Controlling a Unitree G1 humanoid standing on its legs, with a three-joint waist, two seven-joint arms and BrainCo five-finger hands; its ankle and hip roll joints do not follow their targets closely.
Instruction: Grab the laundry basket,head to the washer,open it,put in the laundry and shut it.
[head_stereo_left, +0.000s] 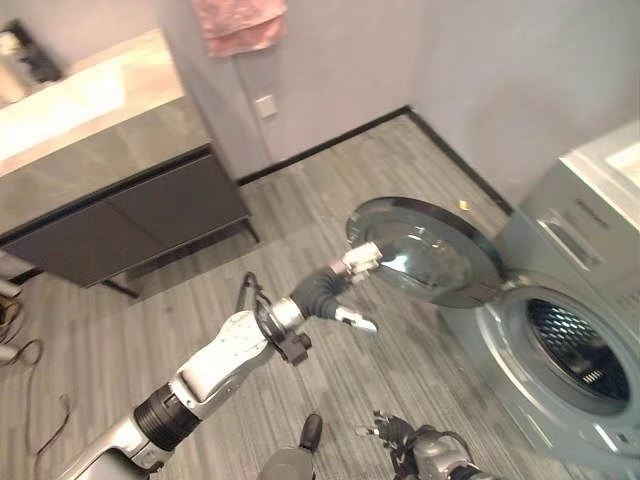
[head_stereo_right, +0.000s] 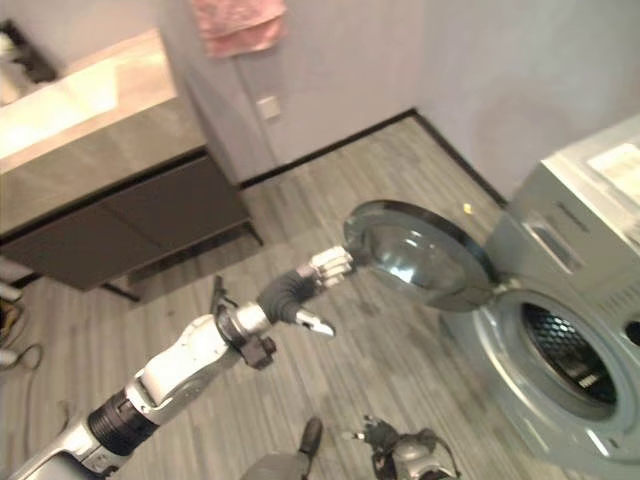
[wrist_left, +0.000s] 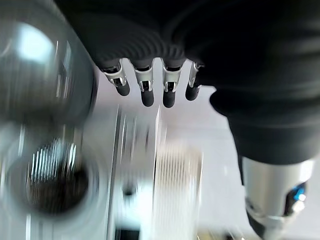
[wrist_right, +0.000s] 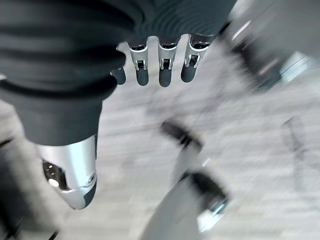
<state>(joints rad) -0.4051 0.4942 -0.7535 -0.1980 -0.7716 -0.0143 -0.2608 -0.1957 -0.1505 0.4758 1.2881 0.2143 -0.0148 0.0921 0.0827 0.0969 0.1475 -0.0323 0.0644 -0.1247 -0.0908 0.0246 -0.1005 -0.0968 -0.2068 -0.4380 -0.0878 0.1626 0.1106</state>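
While the round, glass-fronted grey door (head_stereo_left: 425, 250) of the silver front-loading washer (head_stereo_left: 560, 340) stands swung wide, our left hand (head_stereo_left: 355, 268) reaches its fingers to the door's near rim, thumb apart. Our right hand (head_stereo_left: 400, 435) sits low, near the frame's bottom edge.

In the right eye view, the dark perforated drum (head_stereo_right: 572, 367) gapes.

The left wrist view shows straight fingers (wrist_left: 145, 85), clasping nothing.

The right wrist view shows fingers (wrist_right: 165, 67) relaxed over grey plank floor (wrist_right: 260, 150).

We judge the door rigid, hinged, smooth and slippery; push at its rim.
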